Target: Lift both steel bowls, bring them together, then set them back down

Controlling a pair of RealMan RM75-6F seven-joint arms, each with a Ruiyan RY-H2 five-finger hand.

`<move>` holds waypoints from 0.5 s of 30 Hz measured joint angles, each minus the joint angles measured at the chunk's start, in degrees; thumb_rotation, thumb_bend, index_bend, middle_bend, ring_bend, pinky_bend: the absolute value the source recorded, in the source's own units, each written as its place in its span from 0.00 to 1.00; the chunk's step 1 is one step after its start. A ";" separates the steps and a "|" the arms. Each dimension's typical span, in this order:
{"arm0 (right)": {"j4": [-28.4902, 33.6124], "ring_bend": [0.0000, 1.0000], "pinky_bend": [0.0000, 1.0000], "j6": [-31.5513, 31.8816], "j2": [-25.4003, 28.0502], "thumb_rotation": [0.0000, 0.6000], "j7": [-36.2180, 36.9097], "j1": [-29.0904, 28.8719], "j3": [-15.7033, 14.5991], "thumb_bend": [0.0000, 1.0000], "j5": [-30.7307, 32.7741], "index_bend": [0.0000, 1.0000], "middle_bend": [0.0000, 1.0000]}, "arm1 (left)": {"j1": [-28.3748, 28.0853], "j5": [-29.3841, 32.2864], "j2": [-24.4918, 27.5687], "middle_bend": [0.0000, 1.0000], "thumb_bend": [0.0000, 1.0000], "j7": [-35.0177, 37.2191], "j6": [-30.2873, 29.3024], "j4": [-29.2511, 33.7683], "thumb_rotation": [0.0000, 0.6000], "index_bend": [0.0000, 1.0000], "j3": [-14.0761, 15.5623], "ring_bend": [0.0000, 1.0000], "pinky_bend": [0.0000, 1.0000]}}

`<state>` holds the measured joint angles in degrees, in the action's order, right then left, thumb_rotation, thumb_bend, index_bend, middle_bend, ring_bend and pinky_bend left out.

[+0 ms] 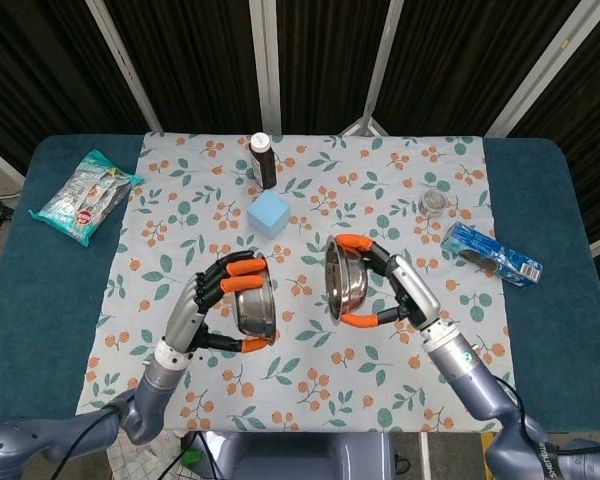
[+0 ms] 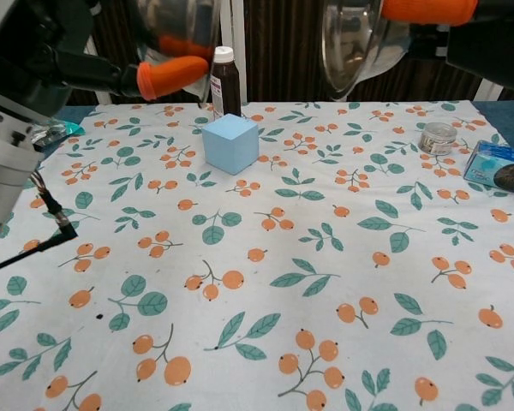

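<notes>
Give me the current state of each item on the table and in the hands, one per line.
Left steel bowl: held off the table by the left hand, tipped on edge.
Right steel bowl: held off the table by the right hand, tipped on edge, apart from the other.
Brown bottle: upright, capped.
Blue cube: resting on the cloth.
Small tin: upright.
Blue box: lying flat.
Snack bag: lying flat.

worktop [image 1: 50, 310]: dark blue, with a floral cloth laid over its middle
cloth [image 1: 180, 235]: white, printed with orange berries and green leaves
bottle [image 1: 264, 160]: dark brown with a white cap, upright near the cloth's far edge
cube [image 1: 269, 214]: light blue, just in front of the bottle
snack packet [image 1: 85, 196]: teal and silver, lying at the far left, off the cloth
small jar [image 1: 436, 202]: round with a metal lid, on the cloth's right side
carton [image 1: 492, 254]: blue, lying flat by the cloth's right edge
</notes>
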<state>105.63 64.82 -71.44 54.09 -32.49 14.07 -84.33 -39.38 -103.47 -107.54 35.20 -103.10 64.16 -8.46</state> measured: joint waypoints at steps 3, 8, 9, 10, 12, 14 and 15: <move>-2.37 0.43 0.47 0.28 1.18 1.00 -2.89 0.68 -0.52 0.10 0.17 0.46 0.29 | 0.97 0.81 4.68 0.25 0.01 -4.81 1.90 3.73 1.00 0.38 0.37 0.13 0.26; -6.18 0.43 0.46 0.29 3.70 1.00 -9.63 1.53 -1.98 0.10 -0.46 0.46 0.29 | 2.62 3.14 13.76 0.25 0.00 -15.24 8.13 12.03 1.00 0.38 1.88 0.13 0.26; -6.72 0.43 0.47 0.27 4.23 1.00 -11.07 1.63 -2.24 0.10 -0.74 0.47 0.29 | 2.89 3.69 15.30 0.25 0.00 -17.23 9.34 13.60 1.00 0.38 2.18 0.13 0.26; -7.36 0.43 0.46 0.24 4.96 1.00 -13.10 1.73 -2.58 0.10 -1.14 0.47 0.29 | 3.24 4.54 17.44 0.24 0.00 -19.85 11.08 15.98 1.00 0.38 2.61 0.13 0.26; -8.10 0.43 0.47 0.16 6.07 1.00 -16.41 1.82 -3.05 0.10 -1.82 0.47 0.29 | 3.76 6.11 20.67 0.23 0.00 -23.71 13.75 20.05 1.00 0.37 3.25 0.13 0.26; -8.72 0.43 0.47 -0.10 7.37 1.00 -20.73 1.80 -3.55 0.10 -2.64 0.47 0.29 | 4.37 8.49 24.45 0.23 0.00 -28.16 16.88 25.31 1.00 0.36 3.96 0.13 0.26; -8.91 0.43 0.47 -0.27 7.92 1.00 -22.76 1.75 -3.77 0.10 -3.00 0.47 0.29 | 4.60 9.62 26.07 0.22 0.00 -30.15 18.19 27.67 1.00 0.35 4.24 0.13 0.26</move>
<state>96.73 64.55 -63.53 31.33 -30.74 10.30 -87.33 -34.78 -93.85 -81.47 5.05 -84.91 91.83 -4.22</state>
